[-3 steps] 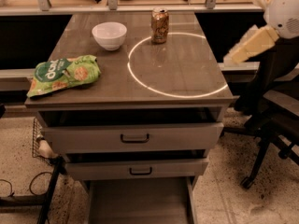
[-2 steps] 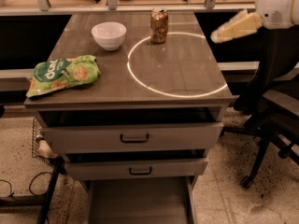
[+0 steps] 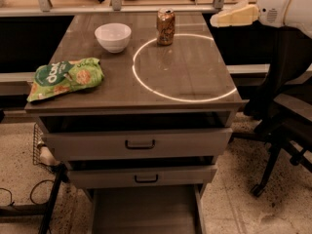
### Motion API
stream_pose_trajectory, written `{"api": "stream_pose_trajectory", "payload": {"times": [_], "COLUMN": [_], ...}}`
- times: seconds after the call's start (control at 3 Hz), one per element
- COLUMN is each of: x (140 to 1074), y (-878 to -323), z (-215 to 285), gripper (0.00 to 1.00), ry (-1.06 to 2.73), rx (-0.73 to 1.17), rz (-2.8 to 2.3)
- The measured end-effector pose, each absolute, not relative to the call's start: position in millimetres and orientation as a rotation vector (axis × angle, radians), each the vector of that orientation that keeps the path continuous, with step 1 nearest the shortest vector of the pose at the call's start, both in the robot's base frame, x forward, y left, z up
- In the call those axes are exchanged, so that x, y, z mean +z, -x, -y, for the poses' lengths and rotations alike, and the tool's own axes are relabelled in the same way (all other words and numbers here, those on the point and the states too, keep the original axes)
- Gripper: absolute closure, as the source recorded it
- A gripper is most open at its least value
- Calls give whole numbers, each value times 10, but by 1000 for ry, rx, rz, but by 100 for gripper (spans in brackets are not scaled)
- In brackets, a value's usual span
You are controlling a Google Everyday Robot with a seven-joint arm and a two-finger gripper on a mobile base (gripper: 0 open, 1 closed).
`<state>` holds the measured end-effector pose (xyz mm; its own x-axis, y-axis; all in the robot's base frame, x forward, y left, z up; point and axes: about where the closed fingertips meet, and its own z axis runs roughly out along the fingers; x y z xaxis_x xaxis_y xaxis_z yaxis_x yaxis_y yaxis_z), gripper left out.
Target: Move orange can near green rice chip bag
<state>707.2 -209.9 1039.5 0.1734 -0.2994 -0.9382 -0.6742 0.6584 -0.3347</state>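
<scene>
The claw (image 3: pixel 229 17), whose opening cannot be told and in which nothing is seen held, has been raised and swung toward the table (image 3: pixel 195 82), so the ungrasped orange can (image 3: pixel 165 27) is now neared ahead of it, the green rice chip bag (image 3: pixel 66 78) lying well beyond.

You see a grey-brown table (image 3: pixel 195 67) with 3 things on it. The orange can (image 3: pixel 165 27) stands upright at the back, on the far edge of a thin white ring (image 3: pixel 133 67) marked on the top. The white bowl (image 3: pixel 113 37) sits near it, to the left. The green rice chip bag (image 3: pixel 66 78) lies flat at the front left corner, well apart from the can. The gripper (image 3: pixel 234 16) is beyond the back right corner.
</scene>
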Motion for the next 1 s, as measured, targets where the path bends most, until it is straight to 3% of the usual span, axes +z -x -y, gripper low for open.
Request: {"api": "stream_pose_trajectory", "payload": {"times": [1.0], "x": [10084], "y": [-7489], "z": [1788], "gripper": [0], "ry": [776], "rx": [406], "rz": [-1444]}}
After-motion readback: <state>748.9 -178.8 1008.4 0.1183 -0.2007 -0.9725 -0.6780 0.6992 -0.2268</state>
